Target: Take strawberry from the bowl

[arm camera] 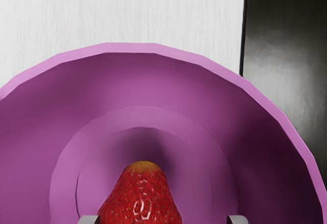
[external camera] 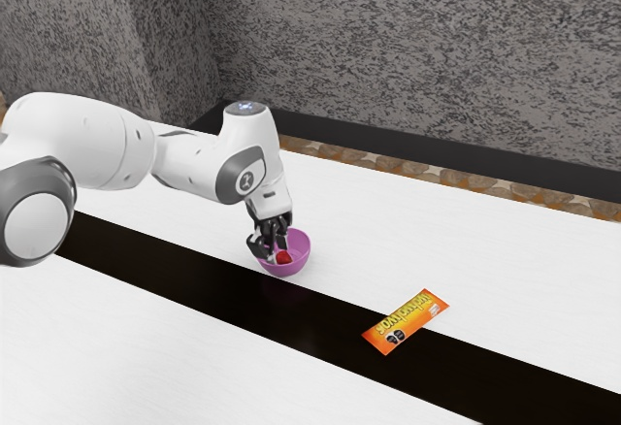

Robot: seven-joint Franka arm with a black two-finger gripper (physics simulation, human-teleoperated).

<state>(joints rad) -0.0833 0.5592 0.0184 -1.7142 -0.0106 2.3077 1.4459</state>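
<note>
End effector (external camera: 275,251) spread wide around glossy, dimpled strawberry (arm camera: 142,196) in round purple bowl (arm camera: 148,83).

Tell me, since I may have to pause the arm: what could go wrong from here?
The red, tapered strawberry lies nearer one fingertip of the open black two-finger gripper than the other, so closing might shove it first. Its glossy, narrowing shape could slip from the grasp. The gripper is down at the round purple bowl, so a sideways drift might drag it.
</note>
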